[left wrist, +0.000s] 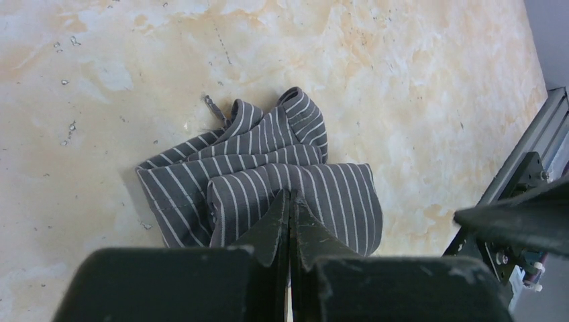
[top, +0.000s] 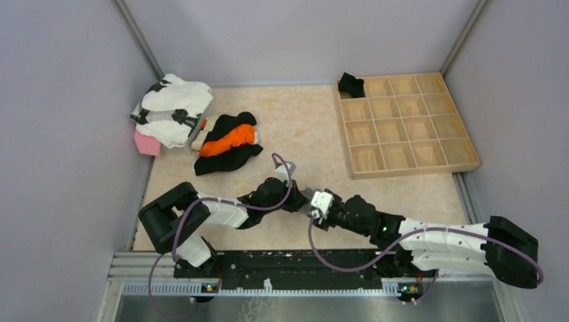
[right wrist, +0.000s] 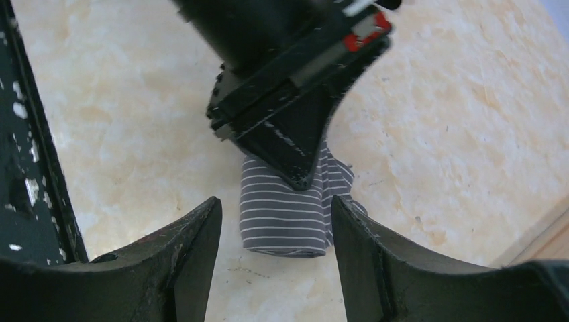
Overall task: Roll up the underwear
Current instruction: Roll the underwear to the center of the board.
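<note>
At the far left corner of the table (top: 302,121) lies a heap of white and black clothes (top: 171,107), with a pink thing (top: 146,143) touching its near side by the left edge. Just to the right of the heap a black and orange garment (top: 229,144) lies crumpled, the orange part across its middle. Nearer the front edge, around the middle of the table, the left gripper (left wrist: 290,201) is clenched, its two fingers pressed flat together and their tips down on the grey striped underwear (left wrist: 268,174). Whether a fold of cloth is nipped between the tips cannot be told. The striped underwear lies bunched in soft folds on the bare surface, with one rounded lobe sticking out on the side away from the left gripper. The right gripper (right wrist: 275,201) faces it from the right, released and holding nothing, its open fingers raised well above the cloth. Well apart, by the far right corner, a wooden tray (top: 463,164) divided into square compartments sits on the table, and the black underwear (top: 350,84) is bundled in its far left corner compartment
</note>
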Motion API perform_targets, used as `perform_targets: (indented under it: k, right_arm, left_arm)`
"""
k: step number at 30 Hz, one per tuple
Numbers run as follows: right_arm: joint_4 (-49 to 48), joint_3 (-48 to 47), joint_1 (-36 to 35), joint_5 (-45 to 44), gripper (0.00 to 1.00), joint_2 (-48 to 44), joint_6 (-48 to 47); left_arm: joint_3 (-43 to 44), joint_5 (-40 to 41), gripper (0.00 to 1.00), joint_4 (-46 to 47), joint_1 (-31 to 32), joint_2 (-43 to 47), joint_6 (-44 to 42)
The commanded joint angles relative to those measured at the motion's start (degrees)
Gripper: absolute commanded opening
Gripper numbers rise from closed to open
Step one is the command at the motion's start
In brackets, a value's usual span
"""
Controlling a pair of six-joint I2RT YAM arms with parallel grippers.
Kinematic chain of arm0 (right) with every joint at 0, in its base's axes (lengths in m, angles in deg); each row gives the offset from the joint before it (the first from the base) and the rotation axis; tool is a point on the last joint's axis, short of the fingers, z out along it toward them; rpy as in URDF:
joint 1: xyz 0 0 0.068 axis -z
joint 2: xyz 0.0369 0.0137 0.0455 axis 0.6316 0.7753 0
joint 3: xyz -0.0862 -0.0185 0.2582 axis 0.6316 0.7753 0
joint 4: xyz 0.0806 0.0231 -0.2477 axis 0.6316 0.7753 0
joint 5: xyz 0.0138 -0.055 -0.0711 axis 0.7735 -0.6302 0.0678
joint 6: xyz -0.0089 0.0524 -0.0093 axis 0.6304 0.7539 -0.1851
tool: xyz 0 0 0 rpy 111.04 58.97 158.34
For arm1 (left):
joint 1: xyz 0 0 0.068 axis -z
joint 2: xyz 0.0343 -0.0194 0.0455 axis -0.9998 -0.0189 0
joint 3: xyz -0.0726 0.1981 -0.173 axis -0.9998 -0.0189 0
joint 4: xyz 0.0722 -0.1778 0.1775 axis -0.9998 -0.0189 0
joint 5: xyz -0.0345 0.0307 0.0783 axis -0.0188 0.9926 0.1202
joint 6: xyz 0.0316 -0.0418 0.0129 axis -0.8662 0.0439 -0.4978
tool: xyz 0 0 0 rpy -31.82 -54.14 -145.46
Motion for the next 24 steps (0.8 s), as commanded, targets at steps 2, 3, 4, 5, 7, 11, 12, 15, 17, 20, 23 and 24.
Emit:
perform_targets:
  k: [2, 3, 4, 5, 7, 11, 12, 15, 17, 20, 23, 24]
  right_arm:
    - [-0.8, -2.1, -4.5, -1.6, 0.6, 4.3, -13.5]
    - [-0.7, -2.3, -5.0, -1.8, 0.6, 5.3, -14.6]
    - [-0.8, -2.4, -5.4, -1.9, 0.6, 6.3, -15.8]
    - [-1.1, -2.3, -5.9, -1.9, 0.6, 7.4, -17.0]
    - [-2.3, -2.1, -6.8, -2.6, 0.61, 10.3, -19.5]
    - [-6.3, -1.8, -8.4, -5.9, 0.61, 16.7, -23.6]
    - [-7.7, -1.7, -8.8, -7.0, 0.61, 18.2, -24.6]
    - [-14.1, -1.1, -10.1, -10.7, 0.62, 22.5, -27.8]
    - [-17.5, -1.1, -10.6, -13.1, 0.62, 24.8, -29.6]
    - [-20.1, -1.5, -11.0, -17.2, 0.62, 28.5, -32.6]
    - [-19.8, -2.0, -11.0, -18.8, 0.6, 31.5, -34.6]
    - [-19.5, -2.1, -11.0, -18.9, 0.58, 32.2, -34.5]
  left_arm:
    - [-3.4, 2.3, 0.0, -13.8, 0.1, -5.3, -1.2]
    - [-3.3, 2.2, 0.0, -13.7, 0.1, -5.5, -1.4]
    - [-3.2, 2.1, 0.0, -13.7, 0.1, -5.7, -1.5]
    - [-3.1, 2.1, 0.0, -13.7, 0.1, -5.9, -1.6]
    - [-2.8, 1.7, 0.0, -13.7, 0.1, -6.3, -2.0]
    - [-2.4, 1.3, 0.0, -13.6, 0.1, -6.8, -2.4]
    - [-2.4, 1.2, 0.0, -13.5, 0.1, -6.9, -2.5]
    - [-2.5, -0.1, 0.0, -13.3, 0.1, -7.0, -2.7]
    - [-2.5, -0.7, 0.0, -13.3, 0.1, -7.0, -2.9]
    - [-2.4, -1.2, 0.0, -13.2, 0.1, -6.9, -3.3]
    - [-2.5, -1.3, 0.0, -13.2, 0.1, -6.6, -3.3]
    - [-2.6, -1.3, 0.0, -13.1, 0.1, -6.5, -3.4]
